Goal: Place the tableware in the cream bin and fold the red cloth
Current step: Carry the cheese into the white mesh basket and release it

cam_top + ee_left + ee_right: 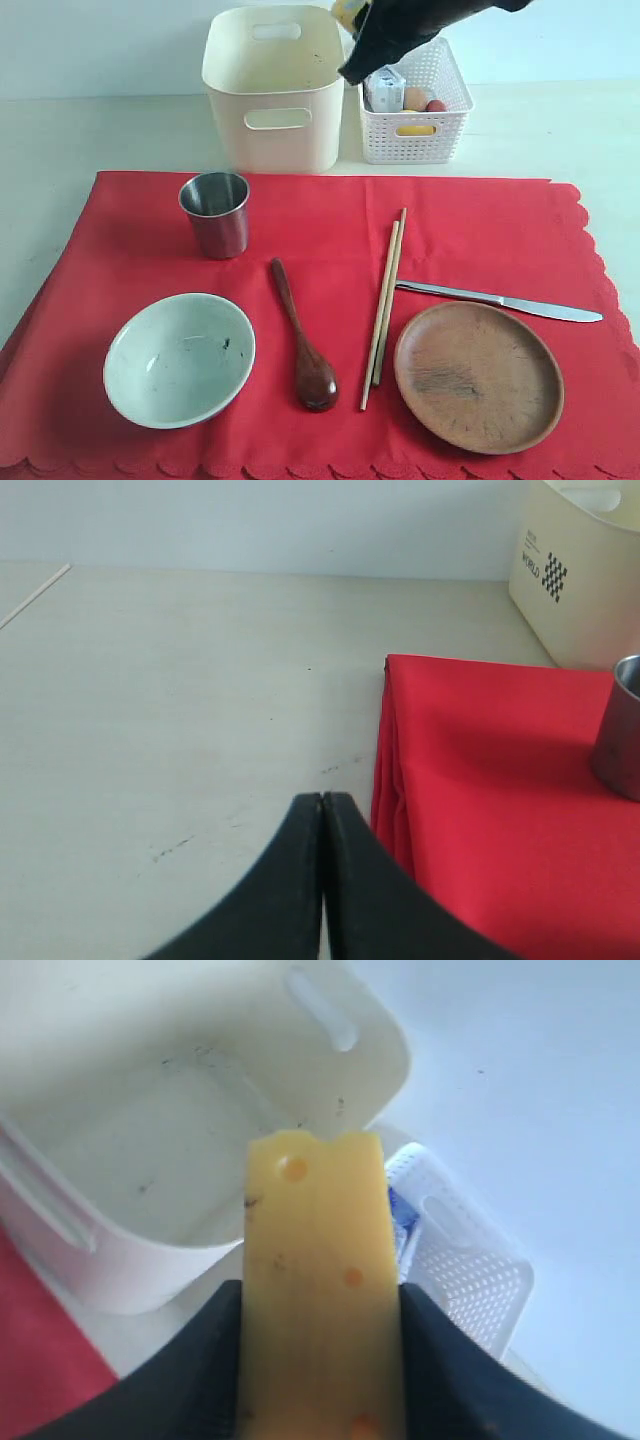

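Right jaws clamped on cheese (320, 1290) beside cream bin (230, 90) rim, left jaws together just off red cloth (500, 810) edge, cup (625, 730) near

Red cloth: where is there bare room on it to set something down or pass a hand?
The widest bare patch on the red cloth lies between the knife and the far edge, right of the chopsticks. A smaller one sits between the steel cup and the chopsticks. It is crowded where spoon, chopsticks and plate lie close.
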Motion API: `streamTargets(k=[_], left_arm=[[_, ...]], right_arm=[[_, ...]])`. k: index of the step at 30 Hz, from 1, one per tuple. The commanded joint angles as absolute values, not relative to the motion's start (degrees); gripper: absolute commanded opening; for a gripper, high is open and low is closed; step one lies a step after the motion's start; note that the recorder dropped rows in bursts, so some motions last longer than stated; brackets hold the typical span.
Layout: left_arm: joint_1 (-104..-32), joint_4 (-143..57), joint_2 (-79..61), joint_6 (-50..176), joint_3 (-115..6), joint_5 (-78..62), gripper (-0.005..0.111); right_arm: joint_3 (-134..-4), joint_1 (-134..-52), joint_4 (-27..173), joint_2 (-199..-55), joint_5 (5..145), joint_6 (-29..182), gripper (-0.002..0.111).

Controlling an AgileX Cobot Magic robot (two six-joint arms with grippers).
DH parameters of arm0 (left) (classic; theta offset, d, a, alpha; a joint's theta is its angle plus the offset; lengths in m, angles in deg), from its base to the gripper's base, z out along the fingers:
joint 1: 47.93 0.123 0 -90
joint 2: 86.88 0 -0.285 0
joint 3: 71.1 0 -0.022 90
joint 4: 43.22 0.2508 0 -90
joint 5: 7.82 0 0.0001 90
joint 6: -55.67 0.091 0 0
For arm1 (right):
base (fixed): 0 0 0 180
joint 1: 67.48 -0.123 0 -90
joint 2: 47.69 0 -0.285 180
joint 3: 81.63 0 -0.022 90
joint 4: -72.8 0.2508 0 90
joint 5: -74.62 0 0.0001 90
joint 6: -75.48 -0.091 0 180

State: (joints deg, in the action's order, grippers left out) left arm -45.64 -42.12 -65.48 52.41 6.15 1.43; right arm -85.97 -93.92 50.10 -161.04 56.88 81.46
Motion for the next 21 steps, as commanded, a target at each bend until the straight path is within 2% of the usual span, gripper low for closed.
streamTargets(k=[1,13,21], left_arm=[[-45.7,-42.4,-65.0,52.4,6.1,1.0,0.001],[-45.7,-42.4,-65.0,52.4,6.1,1.0,0.001],[-45.7,-42.4,-65.0,52.4,6.1,1.0,0.001]], right_arm=[[-86.0,-90.0,49.9,-163.5,65.1,75.5,0.0],[-86.0,-84.1,50.2,-174.5,79.4,61.0,0.0],[-86.6,-83.3,55.3,-178.7,82.7,57.4,0.0]])
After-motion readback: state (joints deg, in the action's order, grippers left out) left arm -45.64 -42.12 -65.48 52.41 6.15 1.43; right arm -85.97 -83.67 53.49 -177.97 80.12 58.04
